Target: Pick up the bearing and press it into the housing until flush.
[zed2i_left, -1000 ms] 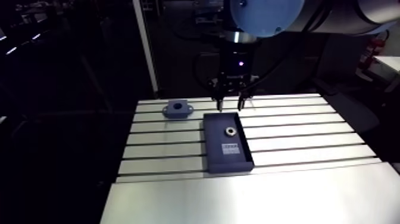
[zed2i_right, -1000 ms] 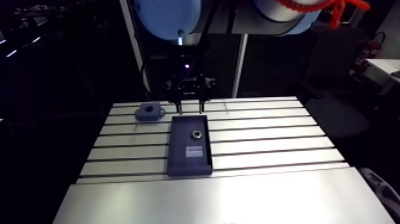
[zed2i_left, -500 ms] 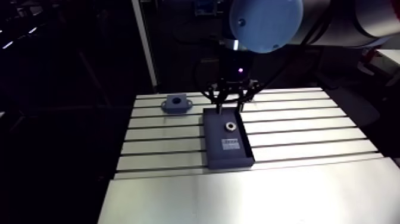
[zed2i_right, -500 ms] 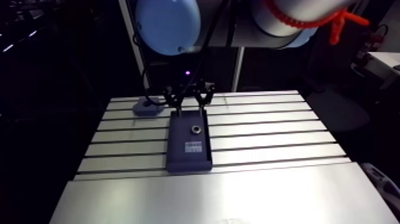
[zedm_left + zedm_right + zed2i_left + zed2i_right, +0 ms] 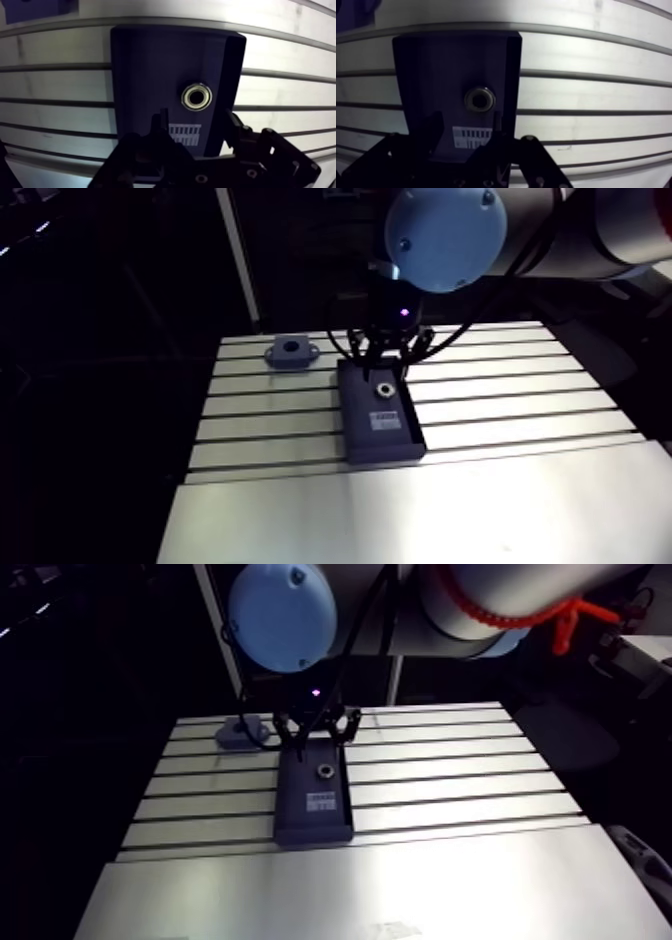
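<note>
Here the hand (image 5: 195, 115) hovers, fingers (image 5: 159, 126) spread, near the bearing (image 5: 196, 96).

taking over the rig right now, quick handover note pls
Gripper: open, empty, hanging over the tray.
Bearing: lying flat in the tray next to a white label, just ahead of the fingers, not gripped.
Housing: on the table, apart from the tray, bore looks empty.
Done: approach only.
Left: descend, grip the bearing, carry it to the housing, press flush.
</note>
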You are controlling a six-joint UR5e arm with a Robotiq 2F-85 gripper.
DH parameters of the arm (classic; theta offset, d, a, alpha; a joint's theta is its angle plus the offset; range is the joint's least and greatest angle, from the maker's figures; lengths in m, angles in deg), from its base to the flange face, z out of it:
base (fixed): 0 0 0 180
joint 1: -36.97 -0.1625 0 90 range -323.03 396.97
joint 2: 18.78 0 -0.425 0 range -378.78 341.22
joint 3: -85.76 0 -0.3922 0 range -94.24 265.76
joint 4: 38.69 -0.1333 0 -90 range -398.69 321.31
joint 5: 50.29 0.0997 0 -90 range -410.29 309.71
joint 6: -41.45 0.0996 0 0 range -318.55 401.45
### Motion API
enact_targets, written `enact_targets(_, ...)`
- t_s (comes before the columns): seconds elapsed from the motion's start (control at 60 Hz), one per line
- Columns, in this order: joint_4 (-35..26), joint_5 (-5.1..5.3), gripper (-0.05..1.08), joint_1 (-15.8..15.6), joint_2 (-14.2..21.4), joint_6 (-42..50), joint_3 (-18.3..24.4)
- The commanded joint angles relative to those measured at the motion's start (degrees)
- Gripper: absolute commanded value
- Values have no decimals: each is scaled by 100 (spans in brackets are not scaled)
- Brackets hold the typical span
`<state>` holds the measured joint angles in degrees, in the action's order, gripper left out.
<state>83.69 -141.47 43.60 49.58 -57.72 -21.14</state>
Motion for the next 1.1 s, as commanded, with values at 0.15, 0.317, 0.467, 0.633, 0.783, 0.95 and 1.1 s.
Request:
enact_targets(0.15,143,-26,41,5,-196,-2,-11)
enact_targets(0.317,212,-36,41,5,-274,6,-11)
enact_targets(0.467,263,-43,41,3,-310,16,-3)
enact_targets(0.633,265,-44,41,-4,-337,23,-11)
enact_targets(0.783,274,-43,41,-4,-337,25,-10)
enact_targets(0.95,274,-36,41,-4,-346,25,-11)
enact_targets(1.1,274,-36,41,-4,-353,25,-11)
